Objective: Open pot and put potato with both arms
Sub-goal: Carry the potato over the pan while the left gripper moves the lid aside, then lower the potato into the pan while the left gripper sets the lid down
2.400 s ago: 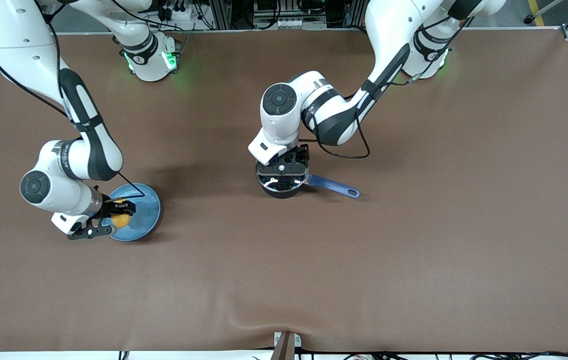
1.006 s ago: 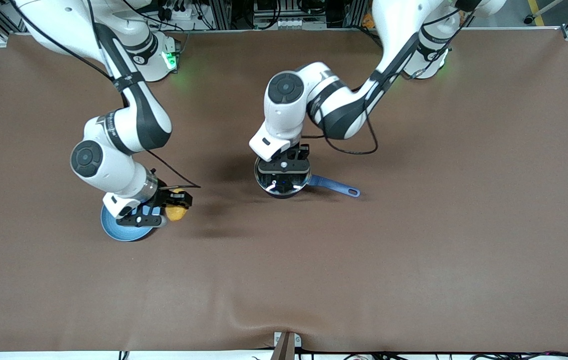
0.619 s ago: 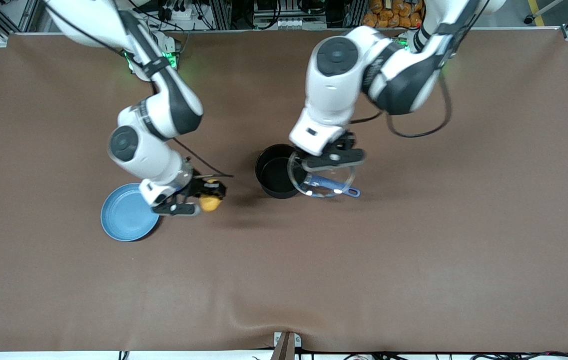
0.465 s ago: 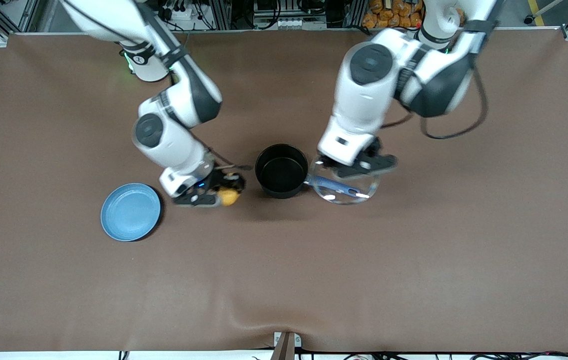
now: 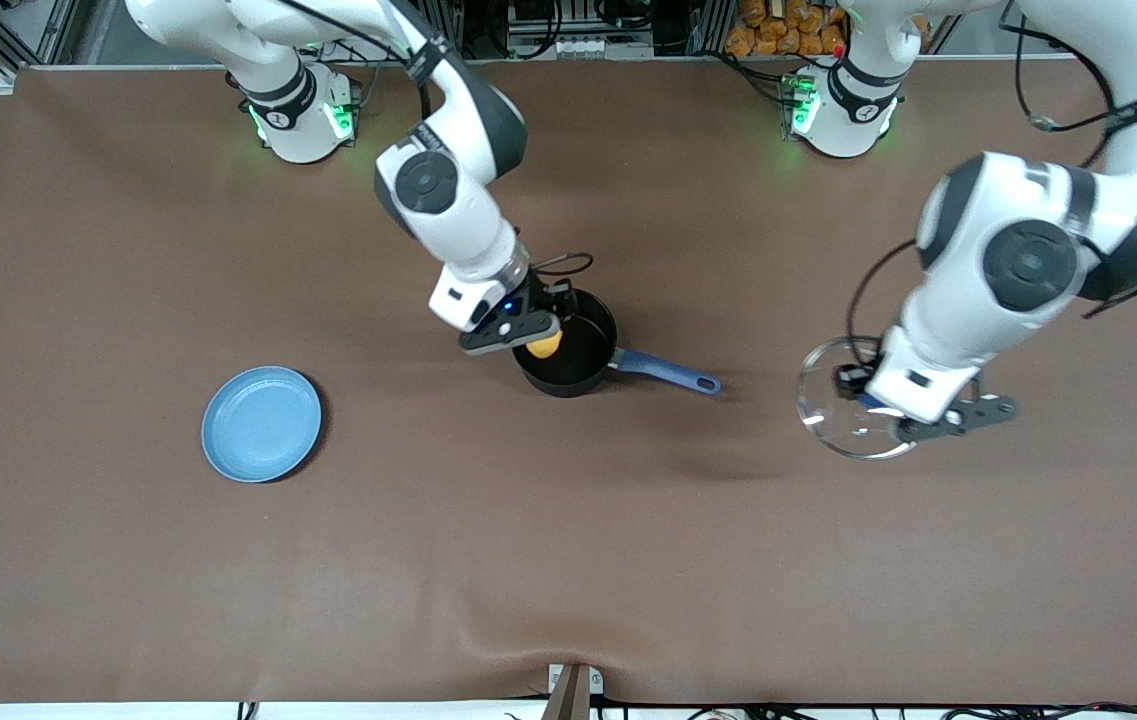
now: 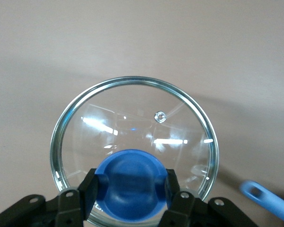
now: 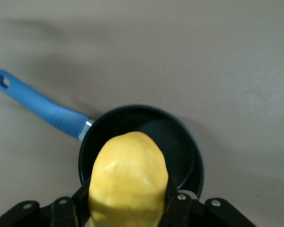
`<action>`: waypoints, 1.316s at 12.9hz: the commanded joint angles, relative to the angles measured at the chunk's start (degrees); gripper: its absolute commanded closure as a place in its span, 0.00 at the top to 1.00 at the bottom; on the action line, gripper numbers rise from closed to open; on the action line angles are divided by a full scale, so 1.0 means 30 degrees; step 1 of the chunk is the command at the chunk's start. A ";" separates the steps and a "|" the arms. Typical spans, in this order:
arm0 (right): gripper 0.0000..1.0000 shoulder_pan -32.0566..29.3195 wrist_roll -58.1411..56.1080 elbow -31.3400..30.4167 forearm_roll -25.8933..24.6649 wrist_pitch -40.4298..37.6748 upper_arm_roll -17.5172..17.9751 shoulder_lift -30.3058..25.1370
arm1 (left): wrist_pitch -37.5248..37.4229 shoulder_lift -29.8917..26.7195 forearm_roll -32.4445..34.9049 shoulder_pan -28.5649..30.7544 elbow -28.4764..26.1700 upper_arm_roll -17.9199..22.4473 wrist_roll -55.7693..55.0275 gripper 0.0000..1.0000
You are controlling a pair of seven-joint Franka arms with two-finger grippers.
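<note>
Yellow potato [image 5: 544, 346] pinched in your right hand [image 5: 528, 335] hangs over the open pot [image 5: 568, 368]; release next, while your left hand [image 5: 913, 418] grips the lid [image 5: 833, 400].

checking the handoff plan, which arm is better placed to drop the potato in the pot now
Right. The right gripper is shut on the potato directly over the open pot. The left gripper holds the lid by its knob, off toward the left arm's end of the table.
</note>
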 commanded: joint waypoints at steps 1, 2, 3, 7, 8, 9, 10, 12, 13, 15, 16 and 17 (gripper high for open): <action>0.00 0.0951 0.1254 0.0658 -0.2040 -0.0086 -0.0333 0.1102 | 0.4010 -0.0816 -0.0208 0.1558 -0.3823 -0.0358 0.0349 0.00; 0.00 0.1099 0.1577 0.0893 -0.2859 -0.0087 -0.0333 0.1775 | 0.5711 -0.0758 -0.0208 0.1997 -0.4909 -0.0358 0.1075 0.00; 0.00 0.1274 0.1870 0.1215 -0.3650 -0.0087 -0.0333 0.2448 | 0.6540 -0.0583 -0.0208 0.2523 -0.5471 -0.0358 0.2155 0.00; 0.00 0.1569 0.3483 0.3498 -0.4742 -0.0262 -0.0333 0.4912 | 0.7949 0.0705 -0.0208 0.3788 -0.6352 -0.0359 0.3600 0.00; 0.00 0.1627 0.3513 0.3764 -0.4742 -0.0291 -0.0333 0.5061 | 0.8071 0.1026 -0.0208 0.3818 -0.6442 -0.0358 0.3631 0.00; 0.00 0.1657 0.3543 0.3854 -0.4771 -0.0263 -0.0362 0.5266 | 0.8072 0.1291 -0.0208 0.3847 -0.6443 -0.0358 0.3631 0.00; 0.00 0.1657 0.3543 0.3971 -0.4772 -0.0262 -0.0363 0.5442 | 0.8101 0.1699 -0.0179 0.3818 -0.6443 -0.0358 0.3631 0.00; 0.00 0.1657 0.3717 0.4030 -0.5151 -0.0233 -0.0363 0.5881 | 0.8624 0.2228 0.0026 0.3847 -0.6443 -0.0329 0.3980 0.00; 0.00 0.1686 0.3835 0.4030 -0.5210 -0.0204 -0.0392 0.6028 | 0.8803 0.2463 0.0055 0.3963 -0.6414 -0.0300 0.4128 0.00; 0.00 0.1745 0.3865 0.4030 -0.5270 -0.0204 -0.0450 0.6292 | 0.8804 0.2553 0.0085 0.4199 -0.6210 -0.0300 0.4450 0.79; 0.00 0.1745 0.3952 0.4030 -0.5270 -0.0204 -0.0480 0.6351 | 0.8804 0.2524 0.0056 0.4199 -0.6151 -0.0300 0.4510 1.00; 0.00 0.1774 0.4040 0.4030 -0.5270 -0.0175 -0.0480 0.6381 | 0.8804 0.2408 0.0055 0.4170 -0.6034 -0.0300 0.4481 1.00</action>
